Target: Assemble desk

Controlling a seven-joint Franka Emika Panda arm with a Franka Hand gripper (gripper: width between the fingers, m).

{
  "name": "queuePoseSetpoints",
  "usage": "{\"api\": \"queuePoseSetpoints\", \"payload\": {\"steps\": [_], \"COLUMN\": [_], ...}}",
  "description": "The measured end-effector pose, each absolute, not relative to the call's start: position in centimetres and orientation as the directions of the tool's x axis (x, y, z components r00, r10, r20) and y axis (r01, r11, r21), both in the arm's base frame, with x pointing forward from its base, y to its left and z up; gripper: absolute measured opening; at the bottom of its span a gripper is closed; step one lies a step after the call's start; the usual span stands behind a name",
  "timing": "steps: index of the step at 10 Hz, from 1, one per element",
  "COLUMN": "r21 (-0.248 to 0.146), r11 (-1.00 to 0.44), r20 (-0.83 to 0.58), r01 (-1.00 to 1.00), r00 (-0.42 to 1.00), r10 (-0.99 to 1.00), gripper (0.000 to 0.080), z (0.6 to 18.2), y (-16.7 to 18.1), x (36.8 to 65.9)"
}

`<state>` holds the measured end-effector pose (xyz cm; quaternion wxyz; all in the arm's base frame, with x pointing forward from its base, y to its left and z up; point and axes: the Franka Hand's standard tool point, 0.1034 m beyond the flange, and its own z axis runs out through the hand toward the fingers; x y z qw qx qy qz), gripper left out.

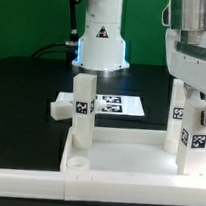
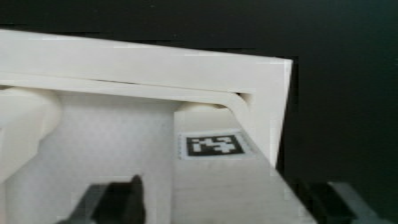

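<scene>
The tabletop (image 1: 117, 152) is seen lying flat, rim up, on the black worktop (image 1: 22, 85), in the foreground of the exterior view. All places are given from this tabletop. One tagged leg (image 1: 82, 111) is stood upright at its rear rim, toward the exterior view's left. A second leg (image 1: 177, 115) is stood upright at the rear rim toward the exterior view's right. A third leg (image 1: 198, 137), also tagged, is seen just beside the second, nearer the camera. The gripper (image 1: 195, 58) is placed around the top of the third leg; whether anything is touched cannot be told. In the wrist view the tabletop corner (image 2: 178, 70) and a tagged leg (image 2: 214, 150) are shown between the dark jaws, which are about half open with nothing pinched. A loose white part (image 1: 60, 109) lies on the worktop behind the tabletop. The marker board (image 1: 116, 104) lies flat further behind. The robot base (image 1: 101, 36) is seen beyond that.
</scene>
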<state>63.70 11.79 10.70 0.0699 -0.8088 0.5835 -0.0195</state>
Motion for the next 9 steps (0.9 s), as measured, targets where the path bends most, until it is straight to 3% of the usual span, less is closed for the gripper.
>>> {"api": "queuePoseSetpoints", "payload": {"steps": [1,2,5,6,7,9], "r21": [-0.140,-0.136,-0.137,-0.122,-0.083,-0.053], "r11": [-0.491,-0.584,-0.718,-0.803,-0.920,-0.991], "r20": [-0.023,-0.013,0.013,0.042,0.092,0.142], "r01": [-0.860,-0.800,-0.682,-0.583,-0.382,-0.125], "r00": [0.498,0.591,0.724,0.806,0.917,0.981], "r10": [-0.867,-0.806,-0.690,-0.591,-0.389,-0.131], "gripper": [0.0542,0.0626,0.0648,0.0648,0.0649,0.0649], "z": [10.73,10.72,10.69,10.72,10.83,10.86], "y": [11.75,11.76,11.65,11.55,11.41,11.22], "x": [63.78,63.75,63.77,63.83,64.04,64.41]}}
